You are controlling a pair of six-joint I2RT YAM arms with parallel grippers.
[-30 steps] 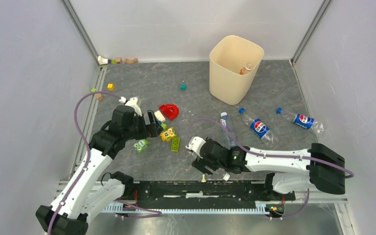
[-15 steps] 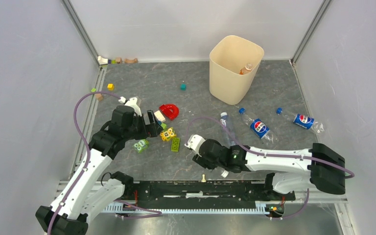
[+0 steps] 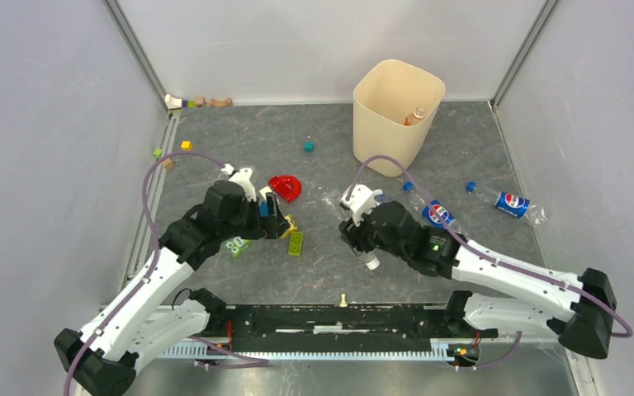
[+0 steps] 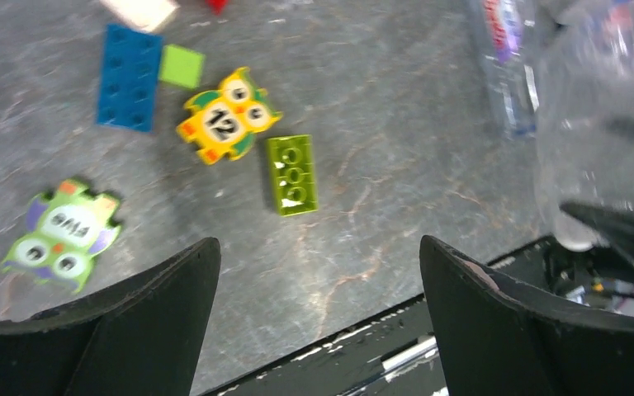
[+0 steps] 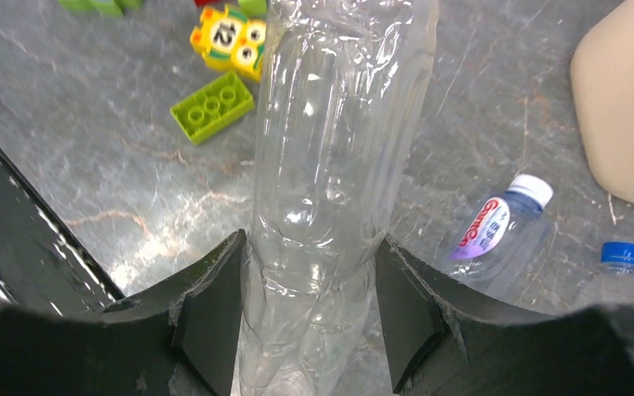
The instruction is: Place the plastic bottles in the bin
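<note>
Right claw (image 5: 312,280) moved toward bin (image 3: 384,132), clamping 1 bottle (image 5: 334,140), apparently lifted.

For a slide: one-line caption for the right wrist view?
Right end effector grips a clear plastic bottle; lime brick left, bin at right edge.

A lab-style robot test cell: plain grey panel walls (image 3: 41,124), aluminium corner posts (image 3: 136,49), marbled tabletop (image 3: 330,169), mounting rail (image 3: 396,318).
</note>
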